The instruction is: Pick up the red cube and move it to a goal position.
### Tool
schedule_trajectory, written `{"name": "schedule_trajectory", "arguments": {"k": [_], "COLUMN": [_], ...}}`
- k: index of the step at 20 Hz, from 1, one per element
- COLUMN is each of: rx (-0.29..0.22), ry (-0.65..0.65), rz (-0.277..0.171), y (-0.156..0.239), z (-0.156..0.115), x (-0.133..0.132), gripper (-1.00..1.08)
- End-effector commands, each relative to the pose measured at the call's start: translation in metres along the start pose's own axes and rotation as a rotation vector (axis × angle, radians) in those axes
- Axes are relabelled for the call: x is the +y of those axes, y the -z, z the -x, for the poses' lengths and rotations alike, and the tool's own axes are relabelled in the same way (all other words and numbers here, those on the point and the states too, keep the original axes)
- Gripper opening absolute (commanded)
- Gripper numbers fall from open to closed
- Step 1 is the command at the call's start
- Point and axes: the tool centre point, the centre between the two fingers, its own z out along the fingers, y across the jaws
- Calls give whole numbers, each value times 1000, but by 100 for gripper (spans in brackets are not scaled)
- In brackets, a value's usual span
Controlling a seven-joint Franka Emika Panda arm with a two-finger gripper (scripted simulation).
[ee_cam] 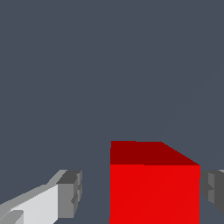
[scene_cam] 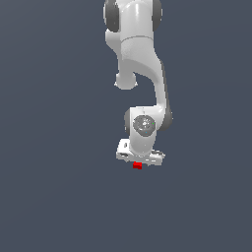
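The red cube [scene_cam: 137, 166] is a tiny bright-red block showing just under the white hand of my gripper [scene_cam: 140, 160] in the exterior view. In the wrist view the red cube [ee_cam: 154, 188] fills the space between the two grey fingertips of the gripper [ee_cam: 141, 192]. One fingertip [ee_cam: 70, 192] stands apart from the cube with a clear gap. The other fingertip [ee_cam: 213, 190] is right at the cube's opposite face. The jaws are open around the cube, not pressed on both sides. In the exterior view the fingers are hidden behind the hand.
The white arm [scene_cam: 138, 59] comes down from the upper middle of the exterior view. A plain dark grey-blue surface [scene_cam: 54, 187] shows below the cube and to its sides.
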Motion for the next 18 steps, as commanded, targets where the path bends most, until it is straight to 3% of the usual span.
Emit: {"name": "schedule_trajectory", "arguments": {"k": [1,3,4,18], "rx": [2,2,2,1], "ry": [-5,-5,-5,-5], "rz": [0,0,0,0], "y": [-2,-3,-3,2], "z": [-2,-3,-3,-3], "x": [-1,-1,-1,1], "gripper": [100,100,-100,-100]}}
